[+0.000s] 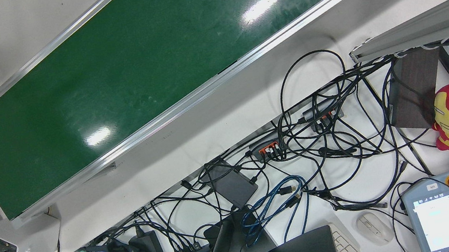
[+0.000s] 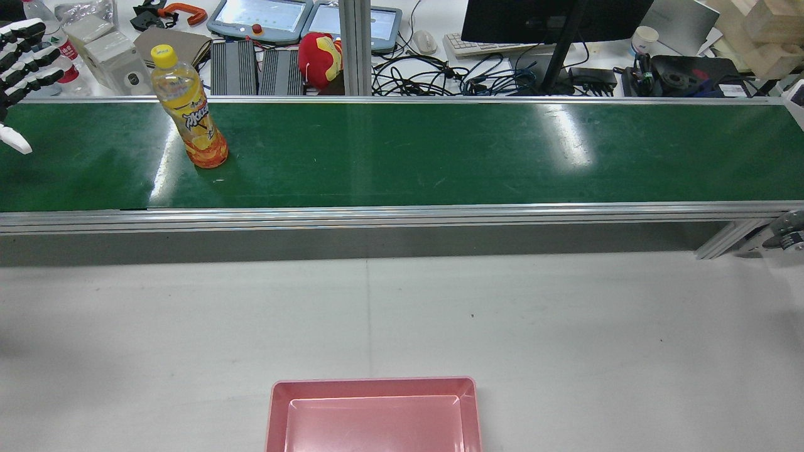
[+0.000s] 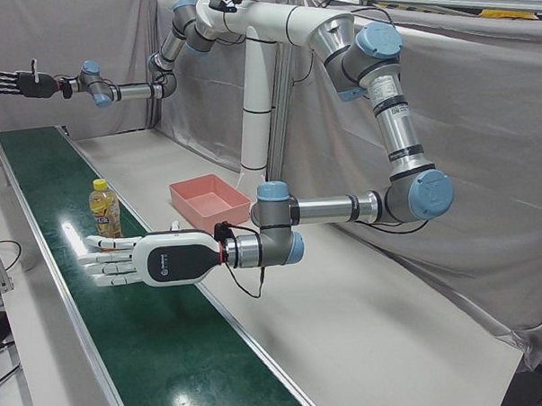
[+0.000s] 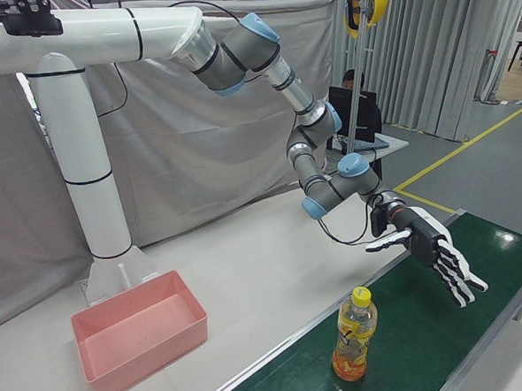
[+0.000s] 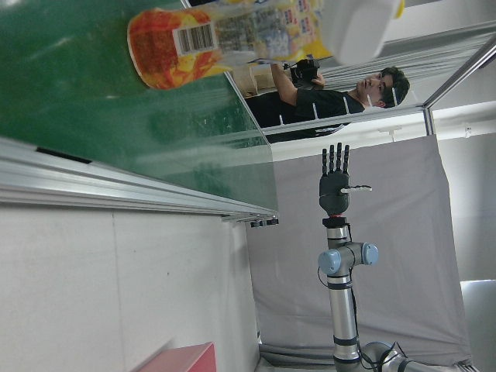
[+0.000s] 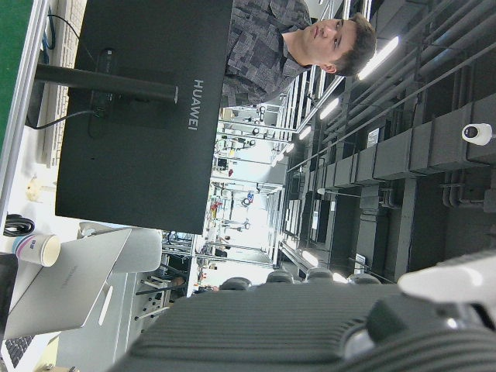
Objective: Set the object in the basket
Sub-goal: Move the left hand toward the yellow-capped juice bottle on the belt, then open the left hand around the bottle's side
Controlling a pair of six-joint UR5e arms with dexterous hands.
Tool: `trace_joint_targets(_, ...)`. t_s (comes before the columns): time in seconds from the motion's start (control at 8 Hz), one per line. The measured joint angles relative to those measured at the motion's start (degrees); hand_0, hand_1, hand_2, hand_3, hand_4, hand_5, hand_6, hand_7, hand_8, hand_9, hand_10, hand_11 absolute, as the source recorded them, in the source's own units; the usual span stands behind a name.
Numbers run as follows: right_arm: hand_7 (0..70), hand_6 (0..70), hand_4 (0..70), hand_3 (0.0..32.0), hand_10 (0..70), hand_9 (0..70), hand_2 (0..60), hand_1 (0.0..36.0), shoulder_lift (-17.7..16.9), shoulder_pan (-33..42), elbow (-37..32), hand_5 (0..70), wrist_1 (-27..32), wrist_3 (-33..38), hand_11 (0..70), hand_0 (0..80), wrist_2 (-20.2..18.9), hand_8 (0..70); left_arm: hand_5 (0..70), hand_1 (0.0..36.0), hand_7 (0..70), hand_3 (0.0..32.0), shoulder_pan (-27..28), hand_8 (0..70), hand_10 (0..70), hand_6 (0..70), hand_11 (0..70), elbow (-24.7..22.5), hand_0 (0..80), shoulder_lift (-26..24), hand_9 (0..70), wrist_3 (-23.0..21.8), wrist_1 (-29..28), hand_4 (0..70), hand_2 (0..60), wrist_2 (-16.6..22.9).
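A yellow-capped bottle of orange drink (image 2: 189,110) stands upright on the green conveyor belt (image 2: 440,157), near its left end. My left hand (image 2: 22,59) is open with its fingers spread. It hovers over the belt to the left of the bottle and does not touch it. The left-front view (image 3: 134,260) and the right-front view (image 4: 435,254) show the same. My right hand (image 3: 18,84) is open and empty, held high past the belt's far end. The pink basket (image 2: 370,382) sits empty on the white table.
A desk behind the belt holds a monitor (image 2: 553,19), cables, teach pendants and a red plush toy (image 2: 319,53). A person (image 5: 333,85) stands beyond the belt. Grey curtains close off the station.
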Motion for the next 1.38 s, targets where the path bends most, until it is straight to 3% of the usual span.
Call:
trace_joint_targets(0.5, 0.0, 0.0, 0.0, 0.0, 0.0, 0.0, 0.0, 0.0, 0.0, 0.0, 0.1, 0.0, 0.0, 0.0, 0.0, 0.0, 0.0, 0.0, 21.1, 10.1, 0.0, 3.8, 6.6, 5.8, 2.8, 0.0, 6.9, -1.5, 80.0, -2.9, 7.3, 0.2, 3.6, 5.8, 0.0, -4.1)
trace_joint_targets(0.88, 0.0, 0.0, 0.0, 0.0, 0.0, 0.0, 0.0, 0.0, 0.0, 0.0, 0.1, 0.0, 0.0, 0.0, 0.0, 0.0, 0.0, 0.0, 22.5, 9.2, 0.0, 2.6, 11.6, 5.2, 2.4, 0.0, 6.2, -1.0, 80.0, -10.1, 6.5, 0.2, 9.4, 5.4, 0.0, -7.1)
trace_joint_targets(1.38, 0.0, 0.0, 0.0, 0.0, 0.0, 0.0, 0.0, 0.0, 0.0, 0.0, 0.2, 0.0, 0.0, 0.0, 0.0, 0.0, -0.1, 0.0, 25.8, 9.5, 0.0, 0.0, 12.8, 6.1, 2.9, 0.0, 6.9, -0.5, 80.0, -12.9, 7.8, 0.1, 11.5, 5.7, 0.0, -9.6)
